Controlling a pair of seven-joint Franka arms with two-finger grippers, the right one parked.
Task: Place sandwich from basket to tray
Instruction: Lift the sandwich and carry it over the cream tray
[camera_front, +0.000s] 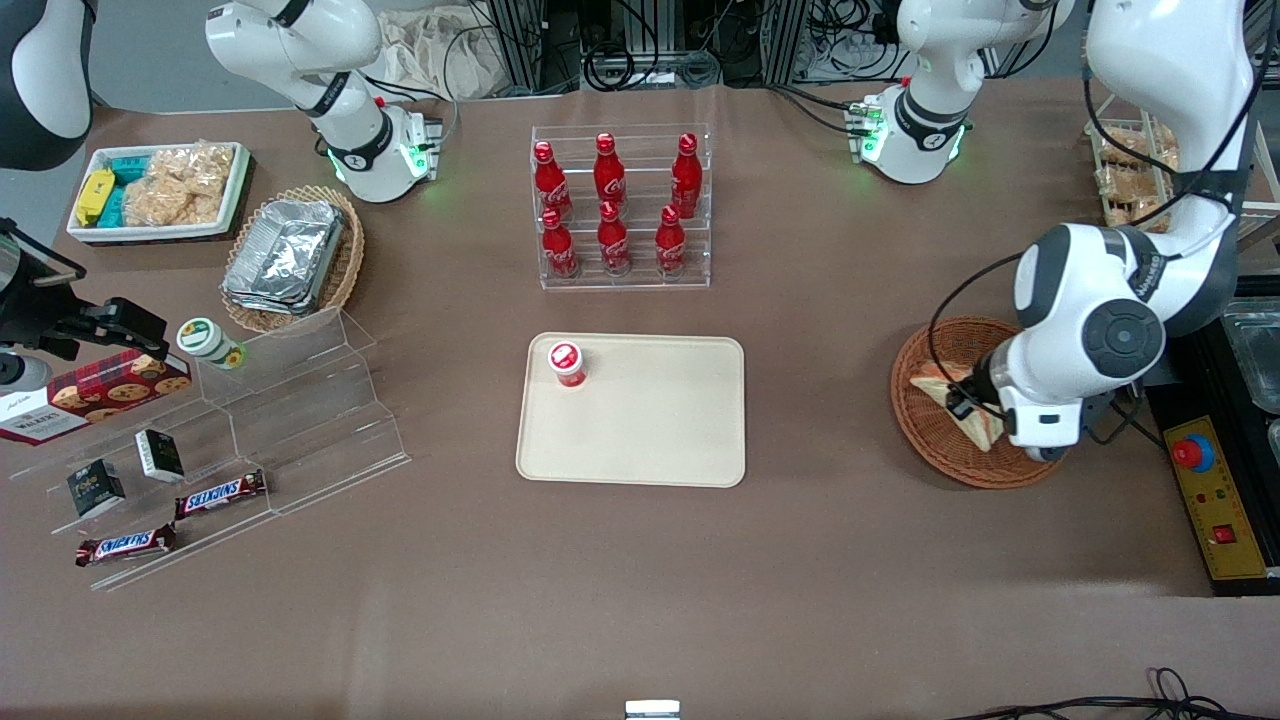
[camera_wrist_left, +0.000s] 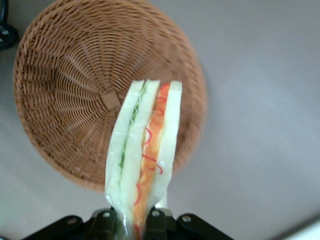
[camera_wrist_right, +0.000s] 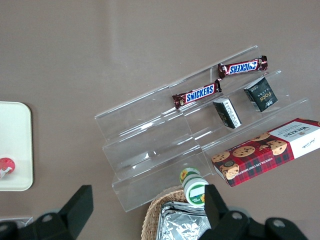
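The gripper (camera_wrist_left: 131, 220) is clamped on the sandwich (camera_wrist_left: 144, 155), pinching its narrow end, and the wedge hangs above the basket (camera_wrist_left: 60, 90), apparently lifted clear of the weave. In the front view the sandwich (camera_front: 955, 405) sits over the basket (camera_front: 925, 440), at about three o'clock from the tray (camera_front: 680, 420). Done well, the carry goes slow and level, since soft bread can slip. A red-capped cup (camera_front: 566, 364) stands at the tray's ten o'clock corner, so the bare middle looks the safer landing.
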